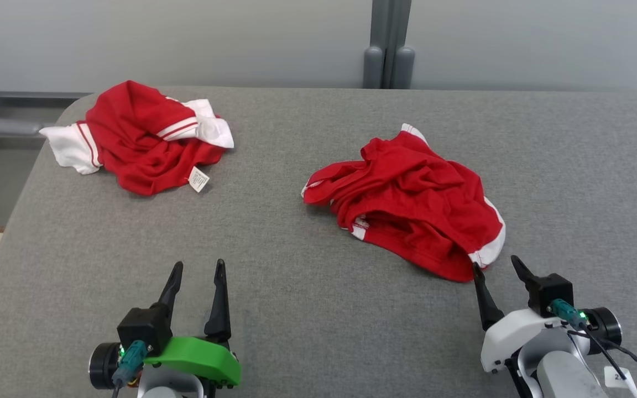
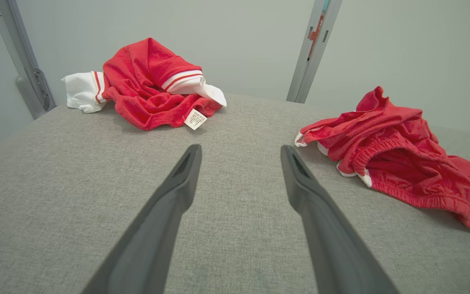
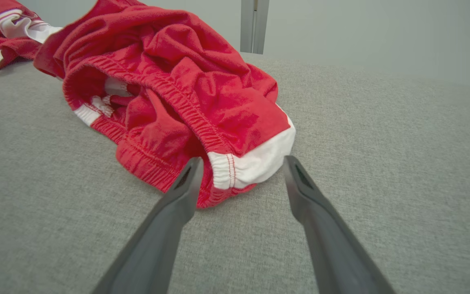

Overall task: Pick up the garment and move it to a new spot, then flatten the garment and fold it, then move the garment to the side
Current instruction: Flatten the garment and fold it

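Head view: the pick-up step seemed in hand, as the right gripper [image 1: 495,263], jaws apart and empty, straddled the white hem of the crumpled red garment [image 1: 412,204] at 3 o'clock; closing there likely came next. The left gripper [image 1: 198,264], jaws also apart, rested over the grey fabric tabletop [image 1: 307,309], with a second garment [image 1: 141,138] at 10 o'clock before a pale wall [image 1: 186,38].

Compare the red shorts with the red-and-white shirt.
The shorts lie right before the right gripper; the shirt lies at the far left corner. The shorts show an elastic waistband and narrow white trim; the shirt shows white striped sleeves and a care label. Both are red, crumpled, on the grey surface.
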You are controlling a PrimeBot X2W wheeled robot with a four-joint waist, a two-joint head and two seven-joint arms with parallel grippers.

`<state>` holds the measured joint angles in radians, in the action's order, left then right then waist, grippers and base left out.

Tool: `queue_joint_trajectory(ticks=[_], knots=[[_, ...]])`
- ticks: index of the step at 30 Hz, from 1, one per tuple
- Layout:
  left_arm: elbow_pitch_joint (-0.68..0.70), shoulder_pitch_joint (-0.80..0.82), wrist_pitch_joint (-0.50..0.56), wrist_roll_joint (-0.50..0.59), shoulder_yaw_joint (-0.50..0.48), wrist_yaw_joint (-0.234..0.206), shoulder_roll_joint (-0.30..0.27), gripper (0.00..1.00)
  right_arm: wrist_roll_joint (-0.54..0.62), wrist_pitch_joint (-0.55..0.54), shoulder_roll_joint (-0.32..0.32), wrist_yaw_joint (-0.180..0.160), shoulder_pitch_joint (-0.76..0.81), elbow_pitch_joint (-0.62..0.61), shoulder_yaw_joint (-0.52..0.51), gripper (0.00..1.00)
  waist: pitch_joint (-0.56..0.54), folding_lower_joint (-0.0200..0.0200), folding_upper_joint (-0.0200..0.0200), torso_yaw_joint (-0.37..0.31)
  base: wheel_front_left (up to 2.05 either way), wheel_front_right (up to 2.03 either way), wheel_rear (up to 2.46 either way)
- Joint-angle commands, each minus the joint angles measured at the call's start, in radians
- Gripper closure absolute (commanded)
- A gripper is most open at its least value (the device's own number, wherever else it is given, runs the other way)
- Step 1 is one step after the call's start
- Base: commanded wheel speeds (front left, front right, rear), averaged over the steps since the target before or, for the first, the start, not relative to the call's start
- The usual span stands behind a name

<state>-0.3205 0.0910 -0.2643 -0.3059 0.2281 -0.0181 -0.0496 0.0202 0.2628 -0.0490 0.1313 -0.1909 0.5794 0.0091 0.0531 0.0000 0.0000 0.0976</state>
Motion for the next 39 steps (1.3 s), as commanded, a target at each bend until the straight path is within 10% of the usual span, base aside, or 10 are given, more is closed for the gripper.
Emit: queue_joint_trajectory(ticks=[1,5,7,10,26,39], knots=[[0.007,0.022,0.000,-0.004,0.000,-0.006,-0.002,0.00,0.013,0.003,-0.003,-0.001,-0.038,0.034,-0.009,0.00,0.048,0.0000,0.0000,0.051,0.00,0.00,0.00],[0.012,0.027,0.000,-0.011,0.002,-0.009,-0.002,0.00,0.035,0.003,-0.003,-0.001,-0.093,0.125,-0.043,0.00,0.067,0.0000,0.0000,0.081,0.00,0.00,0.00],[0.012,0.026,0.000,-0.012,-0.001,-0.012,-0.002,0.00,0.041,0.003,-0.003,-0.001,-0.106,0.172,-0.068,0.55,0.069,0.0000,0.0000,0.088,0.00,0.00,0.00],[0.011,0.022,0.000,-0.014,-0.004,-0.016,-0.002,0.00,0.025,0.003,-0.003,-0.001,-0.129,0.198,-0.086,1.00,0.065,0.0000,0.0000,0.089,0.00,0.00,0.00],[0.010,-0.002,0.000,-0.031,0.005,-0.020,-0.002,0.00,-0.156,0.003,-0.002,-0.001,-0.047,-0.162,0.196,1.00,0.015,0.0000,0.0000,0.032,0.00,0.00,0.00],[0.055,0.043,0.000,-0.055,0.018,-0.037,-0.002,0.00,-0.245,-0.068,-0.003,-0.001,-0.206,-0.113,0.503,1.00,0.071,0.0000,0.0000,0.132,0.00,0.00,0.00]])
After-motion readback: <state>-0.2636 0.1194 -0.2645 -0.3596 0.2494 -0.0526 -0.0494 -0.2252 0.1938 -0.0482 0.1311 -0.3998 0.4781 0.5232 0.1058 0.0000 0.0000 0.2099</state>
